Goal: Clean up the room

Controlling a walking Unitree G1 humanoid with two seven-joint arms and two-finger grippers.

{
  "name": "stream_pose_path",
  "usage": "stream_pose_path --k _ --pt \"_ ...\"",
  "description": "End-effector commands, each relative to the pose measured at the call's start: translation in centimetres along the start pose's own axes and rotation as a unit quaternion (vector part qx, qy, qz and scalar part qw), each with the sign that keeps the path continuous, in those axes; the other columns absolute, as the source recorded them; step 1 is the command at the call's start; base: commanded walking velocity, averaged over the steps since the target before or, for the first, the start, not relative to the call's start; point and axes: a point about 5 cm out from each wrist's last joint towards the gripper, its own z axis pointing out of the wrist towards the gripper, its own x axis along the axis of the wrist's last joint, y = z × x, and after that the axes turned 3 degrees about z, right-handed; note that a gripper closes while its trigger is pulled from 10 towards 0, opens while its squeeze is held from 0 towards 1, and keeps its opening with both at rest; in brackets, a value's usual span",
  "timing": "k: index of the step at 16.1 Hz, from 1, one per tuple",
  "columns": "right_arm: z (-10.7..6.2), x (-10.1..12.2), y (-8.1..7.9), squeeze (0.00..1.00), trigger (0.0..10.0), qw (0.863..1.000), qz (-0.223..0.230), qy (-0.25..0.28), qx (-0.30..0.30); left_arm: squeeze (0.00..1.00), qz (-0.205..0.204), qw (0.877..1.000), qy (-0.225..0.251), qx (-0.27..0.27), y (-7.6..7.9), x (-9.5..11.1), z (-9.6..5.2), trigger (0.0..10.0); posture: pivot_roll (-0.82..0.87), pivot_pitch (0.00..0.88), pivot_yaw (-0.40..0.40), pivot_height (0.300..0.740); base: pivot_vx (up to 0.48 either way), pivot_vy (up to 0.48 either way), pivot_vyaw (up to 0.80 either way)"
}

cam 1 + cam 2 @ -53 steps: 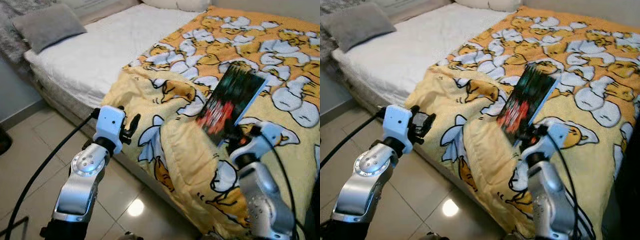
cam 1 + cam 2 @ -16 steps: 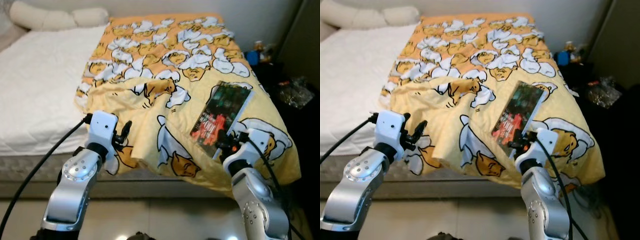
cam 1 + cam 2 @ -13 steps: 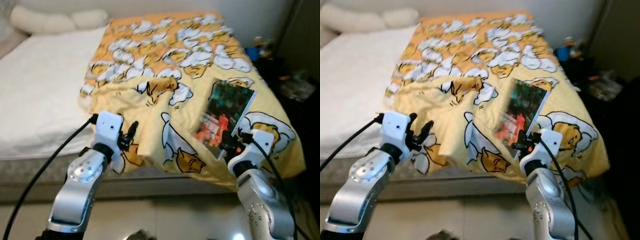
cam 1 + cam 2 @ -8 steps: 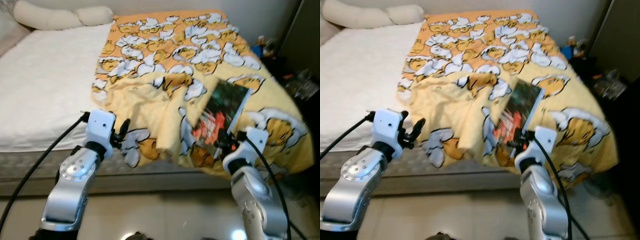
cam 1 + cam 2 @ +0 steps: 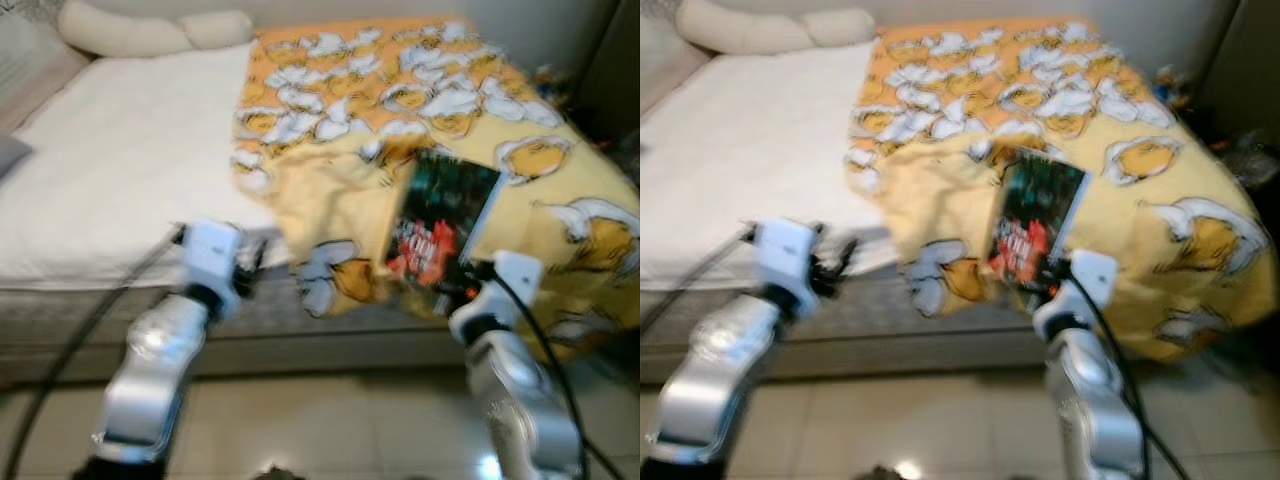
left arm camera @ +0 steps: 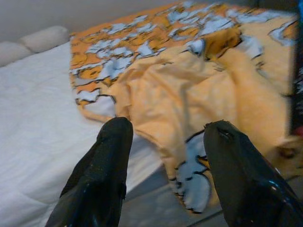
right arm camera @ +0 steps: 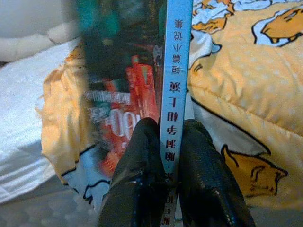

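While the left hand (image 6: 163, 175) hangs released, the right hand (image 7: 171, 156) grasps the book (image 5: 438, 232) upright.

So the 2 head views look forward and down from above at the bed (image 5: 130, 170) and tiled floor (image 5: 330, 420), both a bit blurry, nearly the same scene just offset sideways. The left wrist cam looks along its 2 black fingers (image 6: 102, 175) toward the yellow duck blanket (image 6: 189, 90). The right wrist cam sits very close behind the book (image 7: 175, 75). All 4 views share that blanket and the white mattress.
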Motion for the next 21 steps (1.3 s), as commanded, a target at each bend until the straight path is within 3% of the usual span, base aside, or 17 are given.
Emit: stream_pose_path --k 1,11,18,21 --pt "0.14 0.86 -0.63 0.00 10.0 1.000 0.001 0.027 0.010 0.25 0.008 1.000 -0.002 0.016 -0.93 0.06 -0.18 10.0 -0.01 0.000 0.073 0.740 0.000 0.334 0.00" --pt "0.48 1.02 -1.02 0.00 10.0 0.999 -0.012 0.024 0.035 0.27 0.005 1.000 -0.007 0.021 -1.05 -0.18 -0.29 10.0 -0.02 0.000 0.066 0.740 0.000 0.337 0.00" --pt "0.54 1.54 -1.20 0.00 10.0 0.997 0.031 0.026 0.063 0.27 0.002 1.000 -0.009 0.024 -0.99 -0.27 -0.30 10.0 -0.01 0.000 0.060 0.740 0.000 0.338 0.00" --pt "0.65 1.51 -1.25 0.00 10.0 0.998 0.019 0.026 0.061 0.27 0.002 1.000 -0.008 0.026 -1.13 -0.20 -0.25 10.0 -0.01 0.000 0.057 0.740 0.000 0.337 0.00"
